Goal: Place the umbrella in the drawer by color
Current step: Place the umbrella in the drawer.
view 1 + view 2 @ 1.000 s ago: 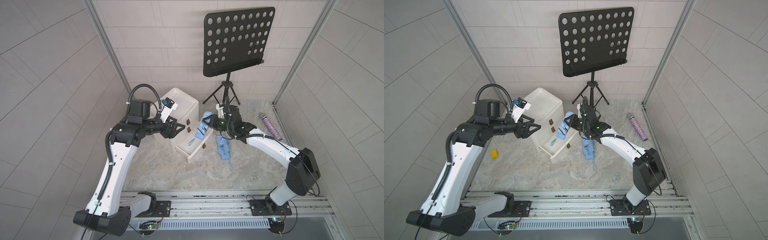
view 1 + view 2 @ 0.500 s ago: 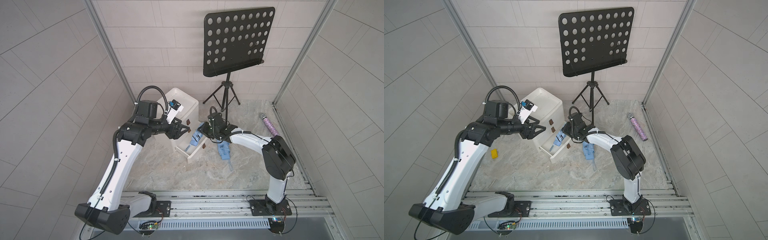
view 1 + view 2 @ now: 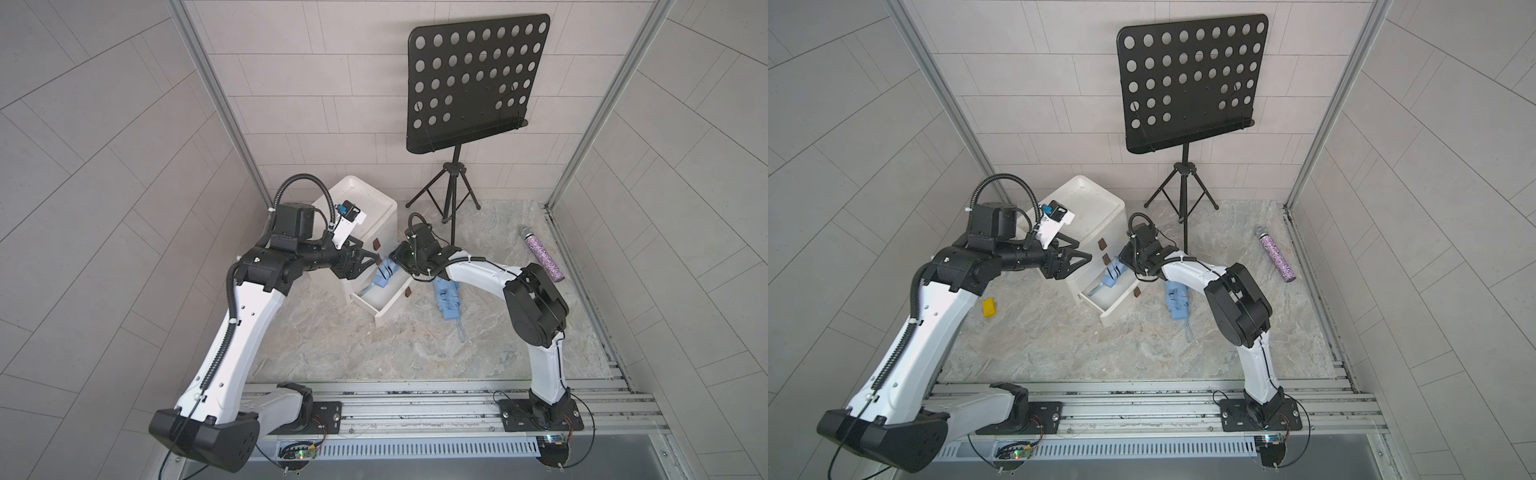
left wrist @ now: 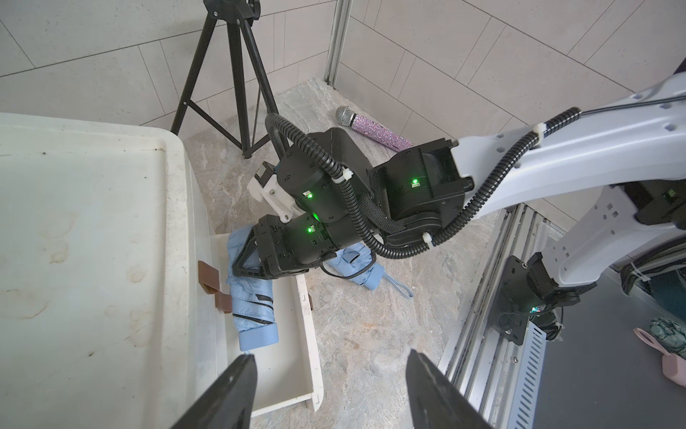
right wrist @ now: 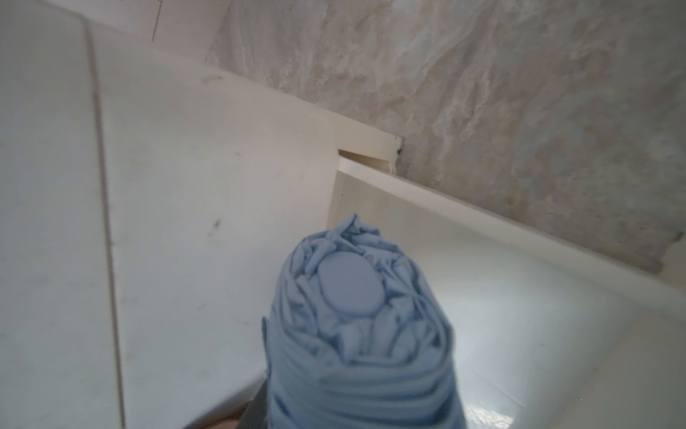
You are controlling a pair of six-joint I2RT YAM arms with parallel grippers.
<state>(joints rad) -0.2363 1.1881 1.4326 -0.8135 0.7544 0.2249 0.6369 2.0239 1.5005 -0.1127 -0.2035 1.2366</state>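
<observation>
Since a second earlier, the right end effector [image 4: 241, 267] had dropped to the open drawer [image 4: 310, 334] — clamped on the blue umbrella [image 4: 252, 308], whose long axis slanted down ahead of it, far end already inside the drawer. The left end effector [image 3: 365, 268] hovered just beside, wide and empty.

The right hand [image 3: 395, 262] has lowered the blue umbrella [image 3: 384, 276] into the open drawer [image 3: 390, 309].
</observation>
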